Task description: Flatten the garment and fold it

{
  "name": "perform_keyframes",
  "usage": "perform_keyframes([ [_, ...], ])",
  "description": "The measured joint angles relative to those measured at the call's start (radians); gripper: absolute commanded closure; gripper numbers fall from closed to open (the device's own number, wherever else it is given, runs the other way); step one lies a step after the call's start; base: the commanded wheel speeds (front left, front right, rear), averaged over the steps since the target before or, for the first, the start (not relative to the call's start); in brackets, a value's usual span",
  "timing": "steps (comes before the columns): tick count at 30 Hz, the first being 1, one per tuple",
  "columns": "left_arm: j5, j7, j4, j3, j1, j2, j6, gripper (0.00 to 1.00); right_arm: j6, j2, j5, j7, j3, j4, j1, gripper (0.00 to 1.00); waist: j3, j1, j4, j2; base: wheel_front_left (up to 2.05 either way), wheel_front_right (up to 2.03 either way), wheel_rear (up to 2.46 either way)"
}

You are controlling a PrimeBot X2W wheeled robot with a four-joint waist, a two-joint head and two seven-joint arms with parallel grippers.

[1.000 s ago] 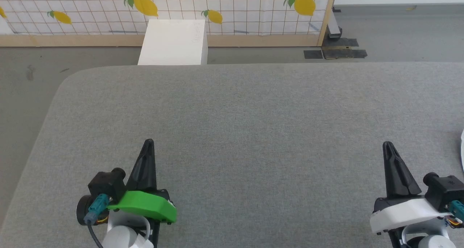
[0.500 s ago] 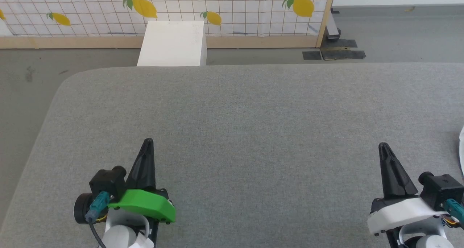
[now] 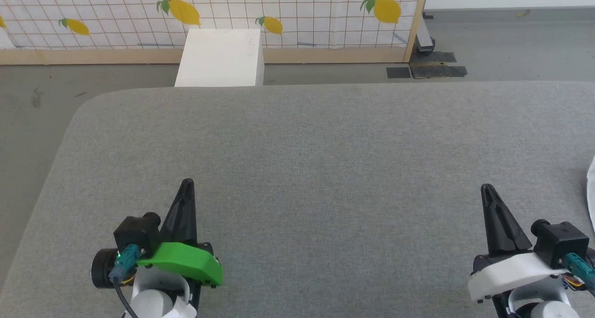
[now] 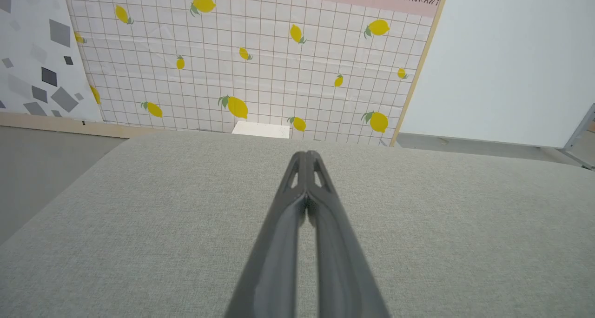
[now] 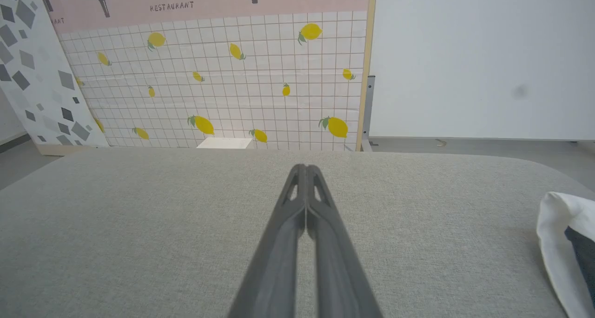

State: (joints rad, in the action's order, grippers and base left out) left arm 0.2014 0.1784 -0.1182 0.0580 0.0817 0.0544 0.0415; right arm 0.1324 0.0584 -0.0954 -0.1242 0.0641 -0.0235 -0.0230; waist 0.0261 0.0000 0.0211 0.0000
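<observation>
1. The left hand (image 3: 187, 183), with a green cover at its wrist, was closed. Its two dark fingers were pressed tip to tip with nothing between them, over the grey cloth-covered tabletop (image 3: 325, 141).
2. The right hand (image 3: 486, 188), with a white cover at its wrist, was closed the same way and also empty. It sat well apart from the left hand, toward the tabletop's right side.
3. The garment (image 5: 555, 234) lay on the tabletop to the right of the right hand, near it but not touching. It looked like a bunched white fold with a dark patch tucked in, and most of it was cut off at the edge of the view.
4. Past the tabletop's far edge a white box (image 3: 218, 57) stood on the floor, in front of a grid-patterned panel printed with lemons (image 3: 302, 11).
</observation>
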Motion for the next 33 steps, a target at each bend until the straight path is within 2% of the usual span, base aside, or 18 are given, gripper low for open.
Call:
perform_keyframes([
  [33, -0.068, -0.064, 0.042, -0.019, -0.024, 0.0, -0.016, 1.0, 0.0, -0.002, 0.034, 0.046, -0.024, 0.007, 0.001, 1.0, -0.01, 0.0, -0.008, 0.0, 0.0, 0.0, 0.0],
])
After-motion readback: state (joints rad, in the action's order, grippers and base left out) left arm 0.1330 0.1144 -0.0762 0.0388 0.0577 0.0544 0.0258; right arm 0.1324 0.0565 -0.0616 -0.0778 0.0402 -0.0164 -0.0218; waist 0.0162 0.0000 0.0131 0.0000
